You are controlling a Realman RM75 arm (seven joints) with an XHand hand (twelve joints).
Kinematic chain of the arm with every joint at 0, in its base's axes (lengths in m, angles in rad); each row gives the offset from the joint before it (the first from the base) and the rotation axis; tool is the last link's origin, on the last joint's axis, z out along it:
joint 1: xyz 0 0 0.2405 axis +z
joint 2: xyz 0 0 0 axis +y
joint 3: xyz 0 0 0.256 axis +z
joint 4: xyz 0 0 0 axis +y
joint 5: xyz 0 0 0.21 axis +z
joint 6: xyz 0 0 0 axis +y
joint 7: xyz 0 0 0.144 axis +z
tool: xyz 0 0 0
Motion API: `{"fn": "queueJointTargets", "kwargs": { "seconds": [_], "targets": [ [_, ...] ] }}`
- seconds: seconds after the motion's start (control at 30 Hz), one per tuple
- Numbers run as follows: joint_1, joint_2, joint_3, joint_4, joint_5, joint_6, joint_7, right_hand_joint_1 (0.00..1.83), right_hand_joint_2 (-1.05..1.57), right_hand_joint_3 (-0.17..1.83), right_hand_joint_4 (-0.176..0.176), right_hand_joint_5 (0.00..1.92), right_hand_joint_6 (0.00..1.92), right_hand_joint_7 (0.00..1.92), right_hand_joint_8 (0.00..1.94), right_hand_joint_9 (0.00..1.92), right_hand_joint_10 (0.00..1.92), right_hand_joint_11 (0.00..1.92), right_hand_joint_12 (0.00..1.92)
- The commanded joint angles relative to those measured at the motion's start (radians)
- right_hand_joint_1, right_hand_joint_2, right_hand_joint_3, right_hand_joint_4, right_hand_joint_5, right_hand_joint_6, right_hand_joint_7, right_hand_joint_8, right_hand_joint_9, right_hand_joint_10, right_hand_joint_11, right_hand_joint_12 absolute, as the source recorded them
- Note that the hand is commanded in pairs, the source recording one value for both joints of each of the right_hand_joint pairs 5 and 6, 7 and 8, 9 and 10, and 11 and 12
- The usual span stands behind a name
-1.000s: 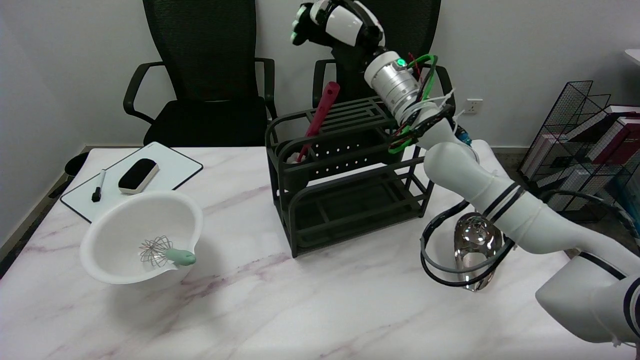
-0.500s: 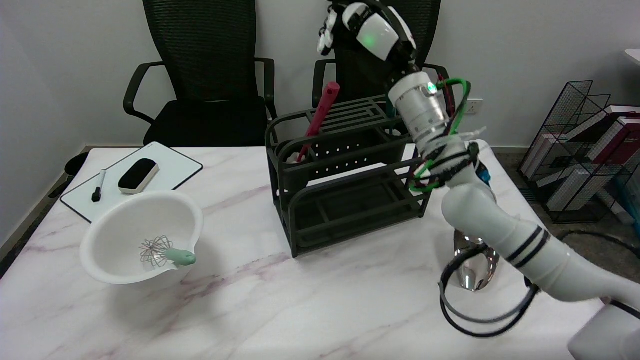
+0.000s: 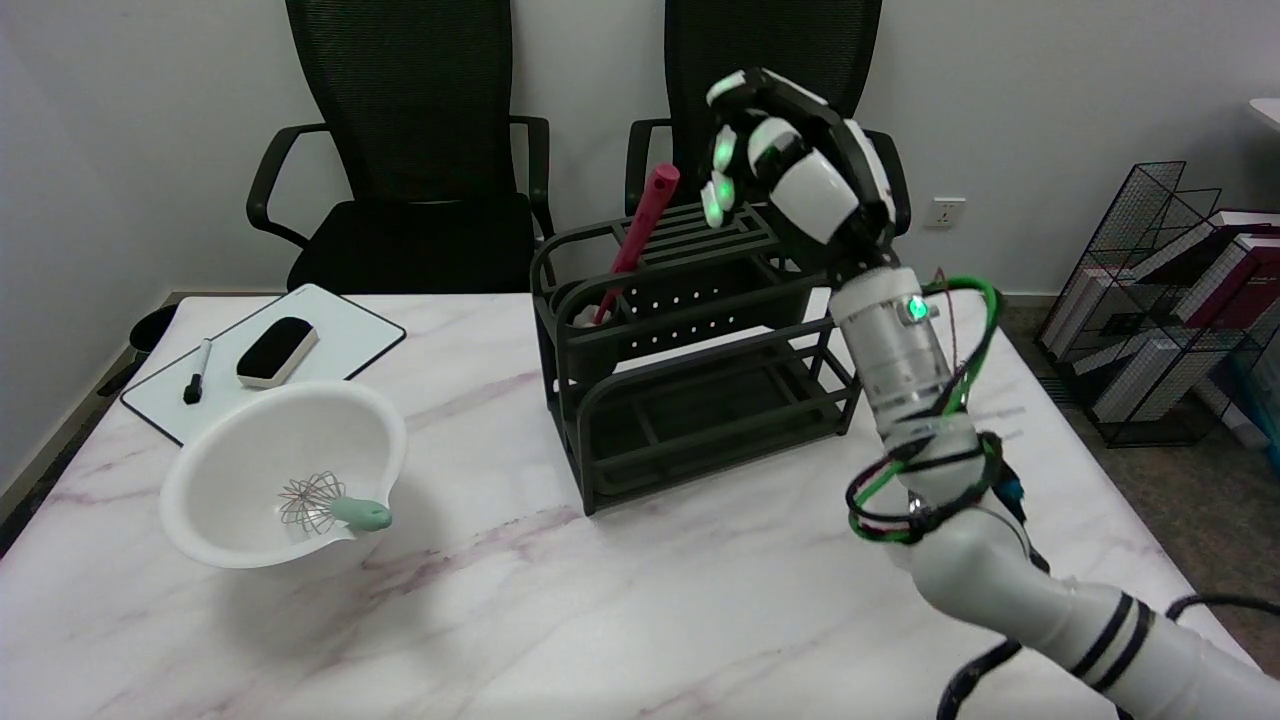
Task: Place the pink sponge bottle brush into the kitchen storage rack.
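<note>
The pink bottle brush [image 3: 640, 232] stands tilted in the left end compartment of the black kitchen storage rack [image 3: 690, 350], its handle sticking up above the top rail. Its sponge end [image 3: 585, 318] is mostly hidden behind the rack wall. My right hand [image 3: 800, 170] hangs in the air above the rack's right end, to the right of the brush handle and apart from it. Its fingers are curled loosely and hold nothing.
A white bowl [image 3: 250, 430] with a green-handled whisk [image 3: 335, 505] sits at the left front. Behind it lies a small whiteboard [image 3: 340, 340] with an eraser [image 3: 277, 351] and a marker [image 3: 197, 371]. Two black chairs [image 3: 400, 150] stand behind the table. A wire rack of books [image 3: 1170, 300] is at the right.
My right arm has swung back toward the near right, and the hand has come down and rightward from high above the rack. The brush stays in the rack.
</note>
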Motion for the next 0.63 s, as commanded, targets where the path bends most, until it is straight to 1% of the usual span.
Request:
{"fn": "queueJointTargets", "kwargs": {
  "seconds": [0.03, 0.1, 0.27, 0.5, 0.63],
  "targets": [
    [-0.322, -0.012, -0.013, -0.019, -0.193, 0.379, -0.002, 0.95, 1.03, 1.31, 0.000, 0.95, 0.95, 1.33, 1.33, 1.45, 1.45, 1.45, 1.45],
    [-0.333, -0.017, -0.026, -0.055, -0.183, 0.429, -0.001, 0.95, 1.03, 1.33, 0.000, 0.95, 0.95, 1.33, 1.33, 1.45, 1.45, 1.45, 1.45],
    [-0.331, -0.014, -0.038, -0.101, -0.172, 0.494, 0.021, 0.94, 1.00, 1.37, 0.000, 0.97, 0.97, 1.33, 1.33, 1.44, 1.44, 1.45, 1.45],
    [-0.327, 0.004, -0.027, -0.218, -0.172, 0.585, 0.237, 0.94, 1.04, 1.32, 0.000, 0.96, 0.96, 1.33, 1.33, 1.45, 1.45, 1.45, 1.45],
    [-0.327, 0.035, -0.017, -0.241, -0.173, 0.594, 0.297, 0.94, 1.06, 1.30, 0.000, 0.95, 0.95, 1.34, 1.34, 1.46, 1.46, 1.45, 1.45]
  ]
}}
